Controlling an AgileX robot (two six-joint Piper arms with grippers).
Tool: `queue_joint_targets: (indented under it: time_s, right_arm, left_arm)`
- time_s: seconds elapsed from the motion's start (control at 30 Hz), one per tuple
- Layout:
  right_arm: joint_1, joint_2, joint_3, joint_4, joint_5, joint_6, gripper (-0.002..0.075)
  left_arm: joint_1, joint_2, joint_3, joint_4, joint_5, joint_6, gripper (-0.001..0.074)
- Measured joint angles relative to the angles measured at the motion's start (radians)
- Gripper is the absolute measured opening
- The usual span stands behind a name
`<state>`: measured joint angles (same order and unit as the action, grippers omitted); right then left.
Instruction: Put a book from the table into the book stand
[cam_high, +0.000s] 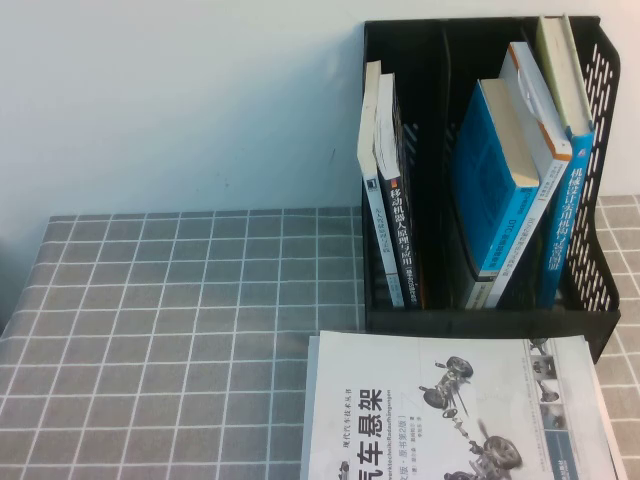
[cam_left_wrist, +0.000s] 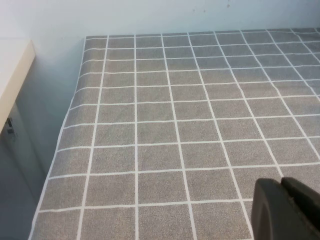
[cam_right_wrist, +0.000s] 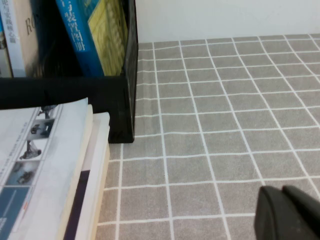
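The book (cam_high: 450, 410), white with a big black title and grey car-part pictures, lies flat on the grid-cloth table (cam_high: 180, 300) at the near edge, just in front of the black book stand (cam_high: 590, 300). In the right wrist view the book (cam_right_wrist: 40, 160) tops a small stack beside the stand's corner (cam_right_wrist: 122, 100). My right gripper (cam_right_wrist: 282, 192) is shut and empty over bare cloth to the right of the stack. My left gripper (cam_left_wrist: 281, 187) is shut and empty over bare cloth near the table's left side. Neither gripper shows in the high view.
The stand holds two thin books (cam_high: 385, 200) in its left slot and several blue and white books (cam_high: 520, 190) leaning in the right slots. Another book (cam_right_wrist: 97, 175) lies under the white one. The table's left edge (cam_left_wrist: 65, 130) drops off beside a white surface (cam_left_wrist: 12, 70).
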<state>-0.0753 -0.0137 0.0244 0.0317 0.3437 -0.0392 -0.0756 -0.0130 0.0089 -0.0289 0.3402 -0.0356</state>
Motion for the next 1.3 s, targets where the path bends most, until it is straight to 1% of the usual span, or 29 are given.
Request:
queue_joint_targets:
  time_s: [0.7,1.1,1.2,1.3]
  right_arm:
    - [0.0,0.0,0.0,0.0,0.0,0.0,-0.0003]
    - [0.0,0.0,0.0,0.0,-0.005,0.002,-0.0003]
    - [0.0,0.0,0.005,0.002,-0.059,0.003,-0.0003]
    - [0.0,0.0,0.004,0.004,-0.211,0.003,-0.0003]
  left_arm:
    - [0.0,0.0,0.0,0.0,0.0,0.0,-0.0003]
    - [0.0,0.0,0.009,0.0,-0.049,0.0,-0.0003]
    - [0.0,0.0,0.01,0.0,-0.071,0.0,-0.0003]
    - [0.0,0.0,0.013,0.0,-0.181,0.0,-0.0003]
